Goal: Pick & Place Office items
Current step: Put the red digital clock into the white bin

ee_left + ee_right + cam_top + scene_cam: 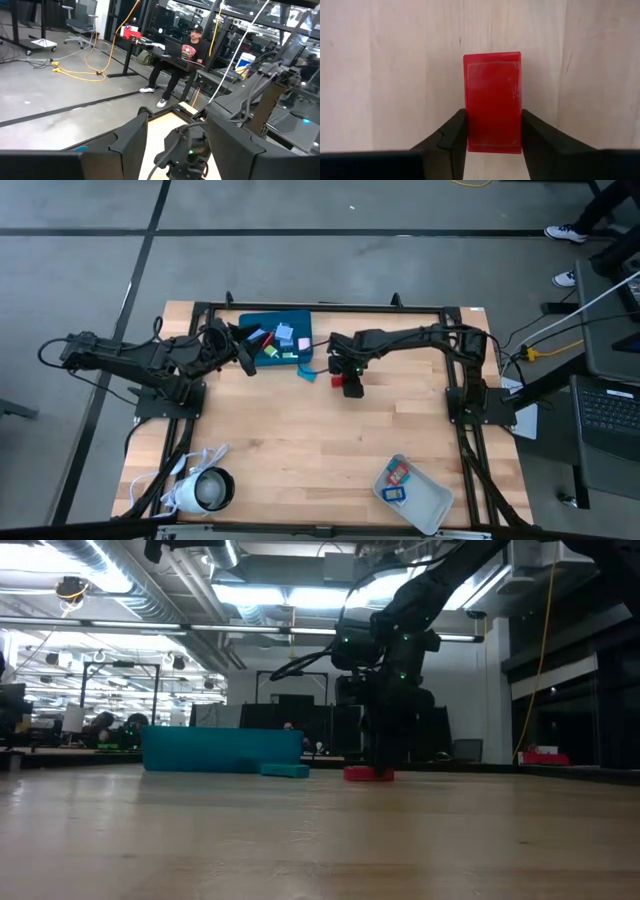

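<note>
Your right hand (493,131) pinches the red block (493,102) lying flat on the bench (300,440), just beside the teal tray (262,325). Your left hand (175,137) hovers spread over that tray, holding nothing.

The block (493,102) lies flat on the table (300,440) between the right gripper's (352,387) fingers, just right of the far tray (250,322) holding small pieces. Another tray (435,505) sits at the near right, a round corded device (205,490) near left.
</note>
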Tool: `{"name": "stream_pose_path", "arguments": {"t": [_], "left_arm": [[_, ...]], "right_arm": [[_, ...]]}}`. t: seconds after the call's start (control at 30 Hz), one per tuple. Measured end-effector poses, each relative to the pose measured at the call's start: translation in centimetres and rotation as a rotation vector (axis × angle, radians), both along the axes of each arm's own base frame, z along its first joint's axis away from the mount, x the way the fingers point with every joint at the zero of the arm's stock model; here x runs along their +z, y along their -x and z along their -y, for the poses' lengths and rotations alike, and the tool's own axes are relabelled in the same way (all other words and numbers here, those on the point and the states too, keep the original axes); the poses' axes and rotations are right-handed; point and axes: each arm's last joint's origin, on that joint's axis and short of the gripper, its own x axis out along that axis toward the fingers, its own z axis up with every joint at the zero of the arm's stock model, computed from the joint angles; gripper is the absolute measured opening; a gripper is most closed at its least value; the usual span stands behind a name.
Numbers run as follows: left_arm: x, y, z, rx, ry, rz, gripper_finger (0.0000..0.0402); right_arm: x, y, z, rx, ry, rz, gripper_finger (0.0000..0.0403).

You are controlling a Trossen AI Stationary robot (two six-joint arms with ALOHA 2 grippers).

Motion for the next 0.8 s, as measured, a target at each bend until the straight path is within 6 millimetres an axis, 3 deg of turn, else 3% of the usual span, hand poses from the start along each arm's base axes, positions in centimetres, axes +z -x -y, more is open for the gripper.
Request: {"name": "stream_pose_path", "arguments": {"t": [0.23, 0.5, 0.63, 0.8], "left_arm": [[0.0, -0.1, -0.3, -0.012, -0.003, -0.004, 0.0196], [0.1, -0.1, -0.4, -0.006, -0.024, -0.016, 0.0196], [0.1, -0.1, -0.4, -0.006, -0.03, -0.021, 0.0196], [0.1, -0.1, -0.4, -0.006, -0.041, -0.029, 0.0196]], "right_arm": [[0.7, -0.4, 1.3, -0.105, -0.138, 0.051, 0.0144], [5.9, -2.7, 2.1, -0.126, -0.333, 0.173, 0.0144], [9.2, -3.0, 0.5, -0.044, -0.419, 0.132, 0.0144], [12.4, -2.5, -3.3, 0.091, -0.44, 0.05, 0.0144]]}}
